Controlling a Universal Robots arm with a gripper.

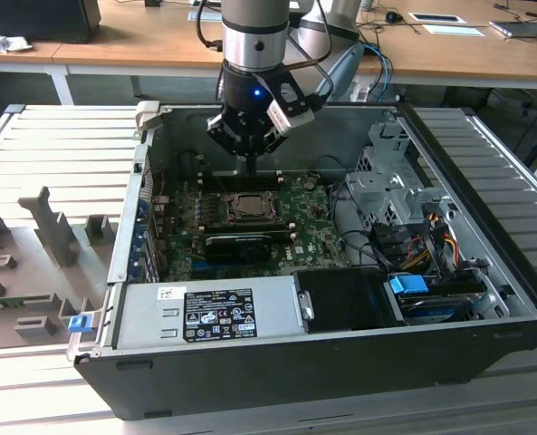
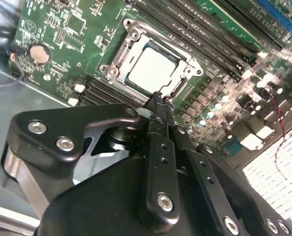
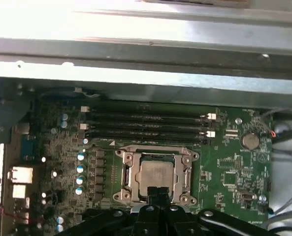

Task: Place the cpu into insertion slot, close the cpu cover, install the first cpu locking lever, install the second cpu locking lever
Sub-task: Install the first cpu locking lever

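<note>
One gripper (image 1: pixel 247 161) at work, low inside the open computer case (image 1: pixel 340 358) in the exterior view, fingers pressed together into a single narrow tip, nothing visibly pinched. Directly under that tip, the cpu (image 1: pixel 247 205), flat in its socket on the motherboard (image 1: pixel 313 237). Along the front wall, a power supply (image 1: pixel 205 313). Toward the exterior view's right, a drive cage (image 1: pixel 390 186) and a tangle of cables (image 1: pixel 422 240), well apart from the socket.

In the second wrist view, the cpu (image 2: pixel 153 69) seated square, with the cpu cover (image 2: pixel 120 54) lying down around it as a silver frame, chip face showing through the open centre. Fingertips (image 2: pixel 159 101) closed on each other well above the socket, touching nothing. Memory slots (image 2: pixel 195 29) just beside the socket, a coin battery (image 2: pixel 39 53) farther off.

In the first wrist view, the same reading: cpu (image 3: pixel 155 176) inside the cpu cover (image 3: pixel 131 169), gripper (image 3: pixel 155 191) above the socket, memory slots (image 3: pixel 146 125) beyond.

Judged from all this: placing and cover closing apparently done, lever work in hand. Cannot make out either locking lever, latched or not. Calls for a fine, steady push in little room, with memory slots close on one side and small board parts all round. Some risk of slipping off and scraping the board.
</note>
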